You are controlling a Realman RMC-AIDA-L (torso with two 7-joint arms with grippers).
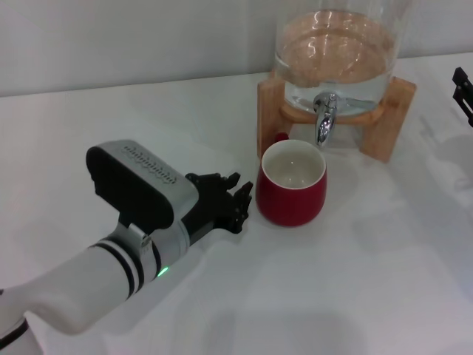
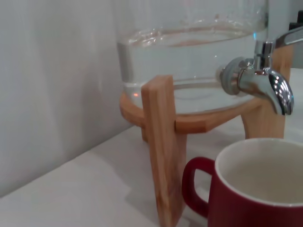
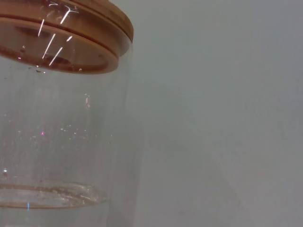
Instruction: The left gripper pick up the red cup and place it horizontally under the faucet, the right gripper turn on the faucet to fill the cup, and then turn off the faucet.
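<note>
Left end effector (image 1: 225,198), fingers nearly closed, lies low beside upright red cup (image 1: 291,183).

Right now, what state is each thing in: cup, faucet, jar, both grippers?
red cup: upright on the table, empty, just left of the spout.
faucet: no water running.
glass jar: partly filled, on its wooden stand.
left gripper: nearly closed, beside the cup, not touching it.
right gripper: at the head view's right edge, fingers unclear.

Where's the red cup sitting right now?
In the head view the red cup stands upright on the table, not quite under the faucet, with the left gripper just to its left, apart from it.
</note>
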